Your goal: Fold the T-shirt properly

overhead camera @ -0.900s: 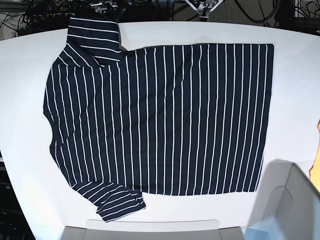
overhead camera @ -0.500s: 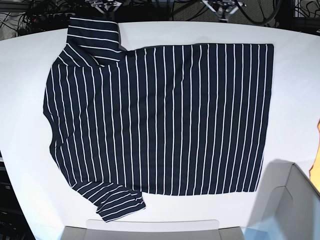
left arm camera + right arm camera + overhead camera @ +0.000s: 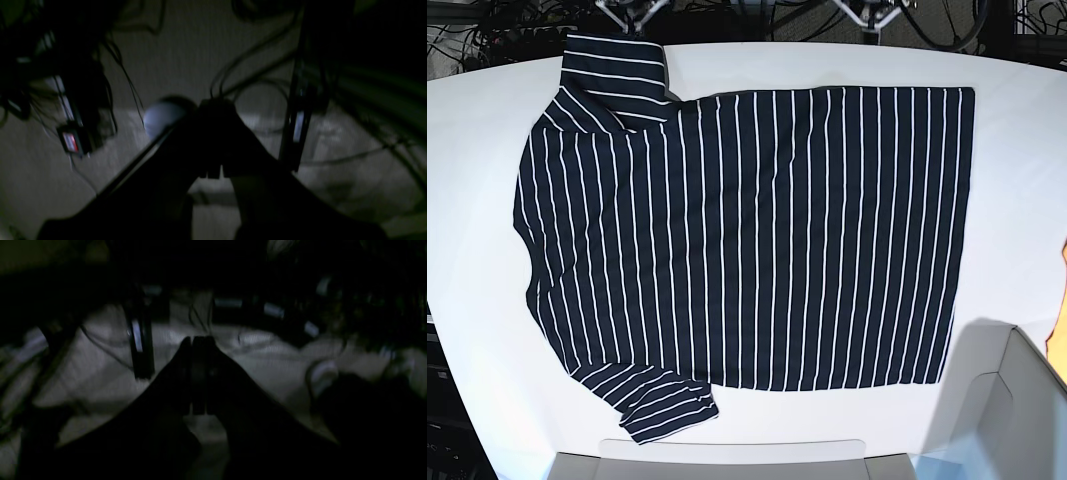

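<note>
Your T-shirt (image 3: pixel 747 240) lies spread flat on the white counter (image 3: pixel 1017 150), filling most of its middle. Its straight hem runs down the right side of the base view, and the white pinstripes run from the far edge toward the near edge. One sleeve is folded over at the far left corner, close to the counter's back rim; the other sleeve sticks out at the near left, slightly rumpled. The cloth is otherwise smooth, with only soft ripples near the left shoulder.

Your left tool (image 3: pixel 213 136) shows in its wrist view as a dark silhouette with its two fingers pressed together, nothing between them. Behind it you see only blurred cables (image 3: pixel 253 76) and a dim floor. Your right tool (image 3: pixel 196 373) looks the same in its own wrist view: fingers meeting at the tips, pinching nothing, over a dark, blurred background. In the base view, both tools sit beyond the counter's far edge, well apart from the shirt and barely in sight.
</note>
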{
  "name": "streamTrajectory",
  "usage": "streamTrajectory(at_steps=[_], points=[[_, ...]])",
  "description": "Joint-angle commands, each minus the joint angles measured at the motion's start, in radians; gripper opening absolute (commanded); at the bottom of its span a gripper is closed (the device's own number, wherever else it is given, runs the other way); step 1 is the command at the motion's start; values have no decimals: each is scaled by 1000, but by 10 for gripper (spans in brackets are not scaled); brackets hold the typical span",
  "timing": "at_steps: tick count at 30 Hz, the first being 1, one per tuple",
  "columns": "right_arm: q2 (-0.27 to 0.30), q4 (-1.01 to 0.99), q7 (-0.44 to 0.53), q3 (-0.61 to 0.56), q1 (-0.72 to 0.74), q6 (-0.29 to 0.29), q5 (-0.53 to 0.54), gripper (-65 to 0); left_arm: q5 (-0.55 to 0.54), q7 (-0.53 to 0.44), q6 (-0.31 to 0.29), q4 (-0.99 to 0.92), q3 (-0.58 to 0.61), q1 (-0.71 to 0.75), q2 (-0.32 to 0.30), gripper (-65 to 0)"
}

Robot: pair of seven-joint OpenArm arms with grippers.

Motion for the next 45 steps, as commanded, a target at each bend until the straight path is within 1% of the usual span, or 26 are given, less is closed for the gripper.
streamTrajectory(at_steps=[1, 3, 6, 9, 13, 15, 18, 20, 22, 23, 25, 29, 31, 32, 33, 35, 36, 39, 41, 43, 45], points=[[-15, 1, 6, -5, -4, 2, 1, -648, 0, -9, 7, -3, 1, 9, -9, -649], [-32, 1, 6, -3, 0, 2, -1, -648, 0, -9, 7, -5, 1, 9, -9, -649], [-41, 2, 16, -8, -7, 2, -5, -648, 0, -10, 7, -5, 1, 6, -9, -649], [-44, 5, -10, -8, -33, 2, -5, -648, 0, -12, 7, -5, 3, 6, -13, -649], [-46, 61, 19, -8, -44, 2, -4, -648, 2, -15, 7, -5, 3, 9, -15, -649], [-40, 67, 2, -9, -47, 2, -4, -648, 2, -16, 7, -5, 3, 10, -13, -649], [-15, 67, -59, -8, -49, 2, -4, -648, -1, -24, 7, 3, 1, 10, -16, -649], [-12, 67, -88, -5, -59, 2, -4, -648, -6, -82, 7, 61, -8, 29, -23, -649], [-10, 76, -96, -8, -82, 2, -4, -648, -4, -165, 7, 115, -2, 78, -29, -649], [-6, 84, -97, -8, -93, 2, -4, -648, -4, -183, 7, 117, -1, 87, -30, -649], [11, 108, -97, -8, -118, 2, -4, -648, -4, -196, 7, 114, -8, 90, -32, -649], [14, 196, -97, -8, -162, 4, -4, -648, -6, -203, 6, 117, -2, 92, -15, -649], [14, 228, -97, -11, -185, 4, -4, -648, -6, -190, 6, 120, -7, 92, 8, -649], [14, 242, -97, -11, -196, 4, -4, -648, -6, -168, 6, 120, -7, 92, 8, -649], [14, 251, -97, -11, -205, 4, -4, -649, -6, -127, 6, 120, -7, 92, 8, -649], [17, 274, -97, -11, -233, 4, -4, -649, -6, -4, 6, 121, -7, 101, 7, -649], [34, 289, -97, -11, -247, 4, -4, -649, -6, 28, 6, 132, -7, 113, 7, -649], [68, 372, -97, -11, -306, 6, -4, -649, -6, 30, 6, 232, -8, 193, -1, -649], [83, 472, -97, -19, -372, 6, -4, -649, -6, 44, 6, 319, -8, 259, -7, -649], [92, 567, -97, -62, -435, 6, -2, -649, -6, 51, 6, 404, -8, 311, -9, -649], [115, 648, -97, -104, -489, 6, -2, -650, -6, 51, 6, 493, -8, 366, -9, -649]])
